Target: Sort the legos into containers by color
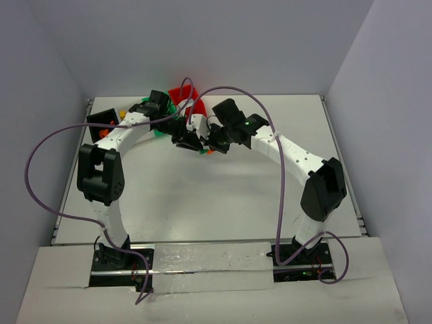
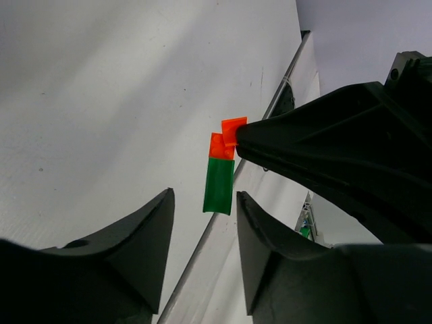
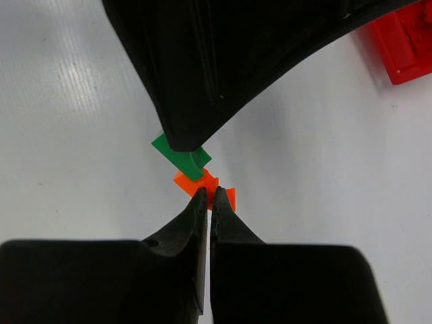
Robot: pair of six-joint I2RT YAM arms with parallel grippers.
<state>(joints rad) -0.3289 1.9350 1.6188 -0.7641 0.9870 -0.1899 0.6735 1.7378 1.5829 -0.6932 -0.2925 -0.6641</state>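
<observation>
- Your right gripper (image 3: 208,197) has its fingers pressed together on an orange piece (image 3: 228,198), pinching it at the very tips.
- That orange piece is joined to a green brick (image 2: 218,183). In the left wrist view the orange end points to 12 o'clock and the green end to 6 o'clock.
- Your left gripper (image 2: 205,196) has its fingers spread part-way, with bare table showing between them. The green brick's lower end sits at the mouth of that gap, close to the finger on the 3 o'clock side. You cannot tell from here whether that finger touches it.
- In the right wrist view, one left finger comes down from 12 o'clock and covers the top of the green brick.
- From above, the two grippers meet tip to tip at about 12 o'clock from the middle of the table (image 1: 202,202), with the joined legos between them.
- The red bin (image 1: 179,94) stands at the far edge, at 12 o'clock from the grippers and just beyond them.
- The black bin (image 1: 104,120) sits at about 10 o'clock from the table's middle, beside the left arm's forearm.
- The other bins are mostly hidden under the arms.
</observation>
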